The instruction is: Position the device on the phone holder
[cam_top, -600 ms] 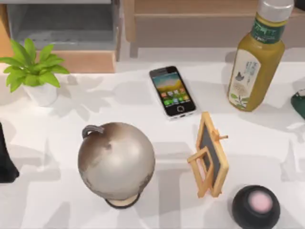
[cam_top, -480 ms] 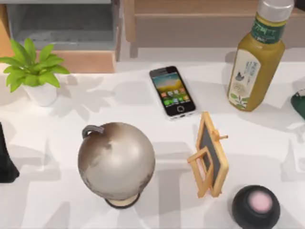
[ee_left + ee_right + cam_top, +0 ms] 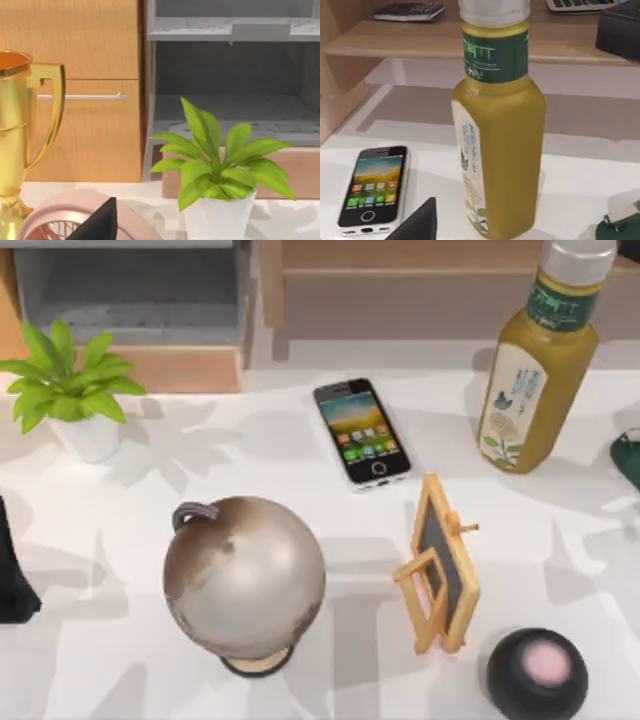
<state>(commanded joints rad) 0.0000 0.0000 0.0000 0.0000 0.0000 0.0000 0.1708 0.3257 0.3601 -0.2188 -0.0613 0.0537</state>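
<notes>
Phone (image 3: 361,432) lies flat, screen up, on white worktop (image 3: 120,530) near back centre, apart from everything. Wooden phone holder (image 3: 440,568) stands nearer front, to phone's right, nothing resting on it. Globe (image 3: 244,578) front centre, yellow bottle (image 3: 535,370) back right, potted plant (image 3: 70,390) back left, black speaker (image 3: 537,672) front right. My left arm sits at left edge, right arm outside the top view; cannot tell either gripper's opening.

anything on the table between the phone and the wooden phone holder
No. In the top view, only bare white tabletop separates the phone from the wooden phone holder.
</notes>
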